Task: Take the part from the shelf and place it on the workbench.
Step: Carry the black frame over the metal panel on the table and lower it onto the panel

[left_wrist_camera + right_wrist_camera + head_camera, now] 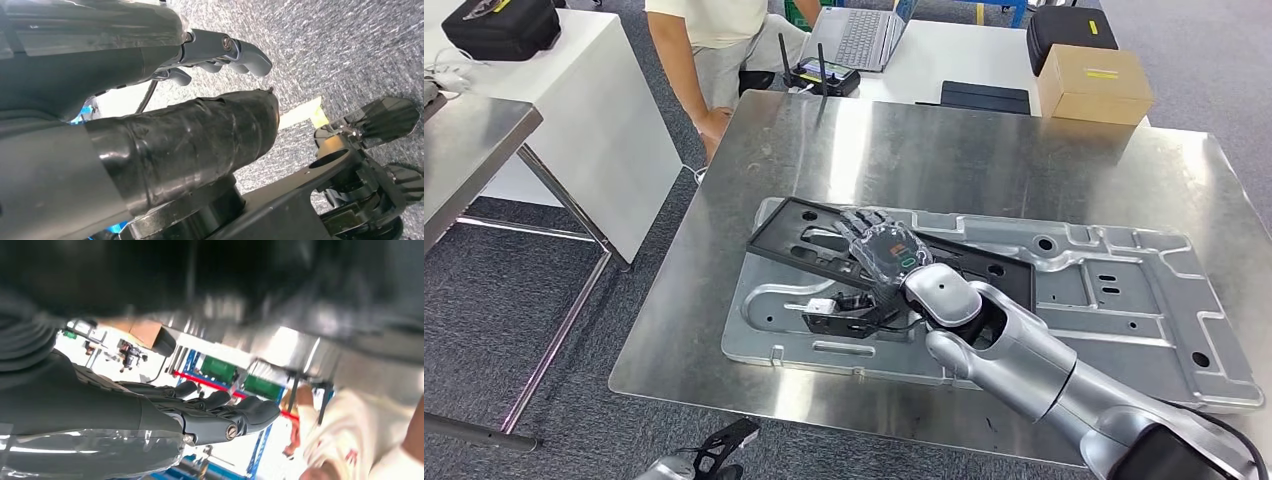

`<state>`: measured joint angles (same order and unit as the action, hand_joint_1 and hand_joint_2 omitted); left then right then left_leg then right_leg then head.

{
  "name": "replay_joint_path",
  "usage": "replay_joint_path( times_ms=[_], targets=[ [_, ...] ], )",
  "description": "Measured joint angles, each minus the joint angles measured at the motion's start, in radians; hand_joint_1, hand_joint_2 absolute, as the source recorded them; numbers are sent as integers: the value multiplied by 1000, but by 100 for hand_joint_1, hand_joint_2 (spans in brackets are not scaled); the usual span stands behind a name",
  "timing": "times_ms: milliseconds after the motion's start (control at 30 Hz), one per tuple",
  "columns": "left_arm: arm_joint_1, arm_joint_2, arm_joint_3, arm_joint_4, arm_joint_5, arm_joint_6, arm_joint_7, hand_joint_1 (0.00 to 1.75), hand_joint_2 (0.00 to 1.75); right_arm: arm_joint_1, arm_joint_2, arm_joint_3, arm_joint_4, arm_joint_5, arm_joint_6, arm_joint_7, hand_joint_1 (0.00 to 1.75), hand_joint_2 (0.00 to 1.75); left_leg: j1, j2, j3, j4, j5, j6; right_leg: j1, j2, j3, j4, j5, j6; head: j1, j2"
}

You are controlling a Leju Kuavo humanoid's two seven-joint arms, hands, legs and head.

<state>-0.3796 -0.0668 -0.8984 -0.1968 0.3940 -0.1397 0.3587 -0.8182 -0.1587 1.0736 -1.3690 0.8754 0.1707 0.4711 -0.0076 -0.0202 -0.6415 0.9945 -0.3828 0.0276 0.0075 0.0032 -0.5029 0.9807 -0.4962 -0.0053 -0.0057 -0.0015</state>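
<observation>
Palm-down, the right hand [886, 250] moves with fingers stretched out above the black frame part [804, 235], gripping nothing. That part sits on the big silver stamped panel [1124, 310] covering the steel workbench [844, 150]. The left hand [220, 55] (hanging over grey carpet) has fingers curled, empty. A person [714, 50] stands beyond.

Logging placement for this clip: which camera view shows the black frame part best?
The head view: the black frame part lies tilted across the silver stamped panel on the workbench, with the right hand over it. The right wrist view is blurred, so I cannot make out the part there. The left wrist view faces carpet.
</observation>
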Motion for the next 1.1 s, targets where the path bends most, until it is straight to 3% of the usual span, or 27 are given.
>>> replay_joint_path(
  times_ms=[200,333,400,467,533,567,600,700,767,867,933,1033,1100],
  targets=[
    [-4,1,0,0,-19,27,-4,0,0,28,15,-32,-51,18,-131,31,0,0,-3,0,-1,4,-4,5,-2,0,1,0,-1,3,0,0],
    [-4,1,0,0,-25,35,-8,0,0,44,20,-48,-89,30,-170,35,0,0,-3,1,4,0,-8,14,-3,1,4,-2,-7,10,0,0],
    [-5,1,0,0,-25,35,-9,0,87,47,21,-57,-104,32,-172,35,0,0,5,5,17,-16,-5,18,-2,1,-6,26,-27,16,2,0],
    [-5,1,0,0,-25,35,-10,0,175,51,22,-61,-114,32,-175,36,0,0,8,9,26,-25,-3,22,-6,0,-58,128,-80,24,6,0],
    [-4,1,0,0,-25,36,-11,0,175,62,22,-62,-122,36,-184,36,0,0,9,11,26,-24,-2,23,-15,0,-132,252,-125,31,7,0],
    [-3,1,0,0,-25,37,-12,0,175,69,21,-63,-127,40,-194,36,0,0,10,11,26,-23,-4,22,-19,0,-155,281,-121,34,7,0],
    [-1,1,0,0,-25,39,-13,0,175,77,21,-65,-134,45,-208,34,0,0,11,11,25,-20,-6,19,-24,0,-158,271,-94,38,7,0],
    [3,2,0,0,-19,47,-23,0,175,97,21,-76,-179,64,-251,30,0,0,15,9,21,-1,-17,1,-31,-1,-93,103,18,45,8,0],
    [8,4,0,0,-10,54,-30,0,175,116,20,-80,-225,79,-264,30,0,0,14,8,16,10,-20,-12,-28,3,-67,46,37,38,8,0],
    [20,8,0,0,5,63,-41,0,175,154,16,-80,-295,104,-270,30,0,0,16,8,10,16,-21,-25,-27,7,-72,42,40,16,7,0],
    [28,12,0,0,13,66,-45,0,175,177,15,-80,-341,122,-277,27,0,0,19,12,-9,68,-67,-35,-28,6,-78,37,49,-1,3,0],
    [39,15,0,0,23,69,-51,0,175,225,7,-80,-405,150,-284,12,0,0,20,15,-69,249,-181,-44,-22,2,-91,38,59,-16,-4,0],
    [50,16,0,0,29,74,-55,0,175,266,-3,-80,-444,169,-285,0,0,0,19,15,-72,297,-197,-40,-16,0,-102,41,64,-20,-4,0]
  ],
)
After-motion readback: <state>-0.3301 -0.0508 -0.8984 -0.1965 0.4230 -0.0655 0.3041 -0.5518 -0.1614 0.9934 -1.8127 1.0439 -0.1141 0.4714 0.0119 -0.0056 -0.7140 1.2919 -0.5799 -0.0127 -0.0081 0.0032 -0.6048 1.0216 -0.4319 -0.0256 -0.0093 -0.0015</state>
